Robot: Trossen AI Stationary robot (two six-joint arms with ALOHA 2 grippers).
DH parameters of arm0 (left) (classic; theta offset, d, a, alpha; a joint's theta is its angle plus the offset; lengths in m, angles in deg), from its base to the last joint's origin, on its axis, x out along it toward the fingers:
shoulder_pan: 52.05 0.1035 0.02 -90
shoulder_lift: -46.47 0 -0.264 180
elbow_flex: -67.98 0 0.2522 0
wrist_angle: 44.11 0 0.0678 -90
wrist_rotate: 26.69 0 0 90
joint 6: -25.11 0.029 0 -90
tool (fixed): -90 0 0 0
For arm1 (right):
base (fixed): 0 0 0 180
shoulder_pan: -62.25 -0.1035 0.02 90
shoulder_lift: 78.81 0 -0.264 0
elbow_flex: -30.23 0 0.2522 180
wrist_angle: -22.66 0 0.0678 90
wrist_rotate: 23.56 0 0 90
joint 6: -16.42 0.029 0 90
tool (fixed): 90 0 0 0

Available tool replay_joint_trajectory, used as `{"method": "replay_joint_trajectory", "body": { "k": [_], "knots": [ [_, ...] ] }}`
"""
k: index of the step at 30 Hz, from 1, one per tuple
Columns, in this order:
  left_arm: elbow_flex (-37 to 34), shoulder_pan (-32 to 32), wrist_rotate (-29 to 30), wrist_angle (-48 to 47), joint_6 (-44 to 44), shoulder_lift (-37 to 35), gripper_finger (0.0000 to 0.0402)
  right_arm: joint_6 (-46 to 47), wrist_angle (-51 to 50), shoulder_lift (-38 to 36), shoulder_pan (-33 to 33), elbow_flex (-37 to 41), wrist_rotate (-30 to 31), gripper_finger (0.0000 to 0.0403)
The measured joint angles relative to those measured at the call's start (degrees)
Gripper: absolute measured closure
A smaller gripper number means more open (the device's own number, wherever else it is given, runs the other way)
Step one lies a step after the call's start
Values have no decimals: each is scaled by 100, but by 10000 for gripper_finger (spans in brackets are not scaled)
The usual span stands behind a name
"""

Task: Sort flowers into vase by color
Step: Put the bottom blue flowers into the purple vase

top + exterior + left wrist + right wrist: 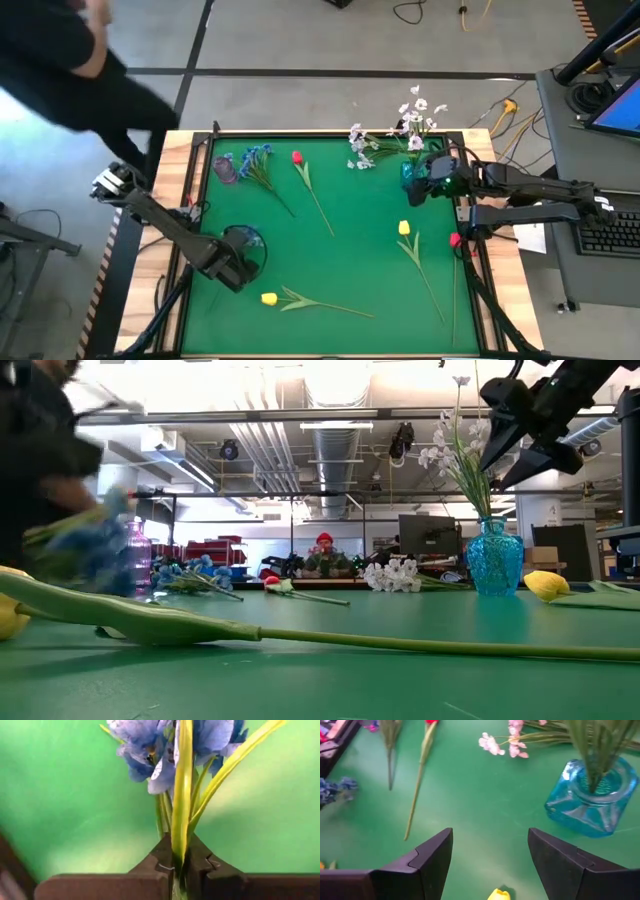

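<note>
From above: left gripper clamps a blue flower near the table's front left; a yellow tulip lies beside it. Right wrist view: right gripper, fingers apart, hangs near the blue vase.

Where Everything Is Sitting on the Tabletop

The tabletop is carrying flowers spread across it. At the far right corner a vase is standing with a spray in it, and the right tool is hanging just beside it. More blossoms are lying to its left. A second vase is sitting at the far left corner. The left tool is clamping a flower cluster by its stem near the left edge.
</note>
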Motion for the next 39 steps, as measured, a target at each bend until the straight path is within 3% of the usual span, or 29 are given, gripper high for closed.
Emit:
{"method": "replay_joint_trajectory", "body": {
  "k": [7, 13, 18, 22, 25, 28, 33, 37, 39],
  "knots": [
    [728, 247, 1849, 320, 1736, -587, 401, -156, 127, 2, -114, -58, -18, 154],
    [1004, 550, 2915, 1996, 4720, -1403, 401, -334, 399, 9, -126, -58, -18, 154],
    [708, 987, 3055, 3685, 7395, -2147, 401, -515, 672, 9, -126, -58, -16, 154],
    [372, 1657, 3216, 4029, 8740, -2747, 402, -519, 777, 9, -126, -58, -16, 154],
    [128, 2255, 4123, 4146, 9474, -3228, 402, -519, 828, 9, -126, -58, -16, 154],
    [-190, 2957, 5134, 5227, 10205, -3672, 402, -517, 931, 9, -126, -58, -15, 154],
    [-824, 4072, 4941, 6696, 11014, -4268, 401, -520, 1080, 17, -126, -56, -12, 154],
    [-1417, 4924, 4347, 7442, 11041, -4638, 401, -518, 1073, 20, -126, -35, -11, 154],
    [-1619, 5167, 4328, 7562, 11030, -4771, 401, -517, 1075, 20, -126, -25, -11, 154]
  ]
}}
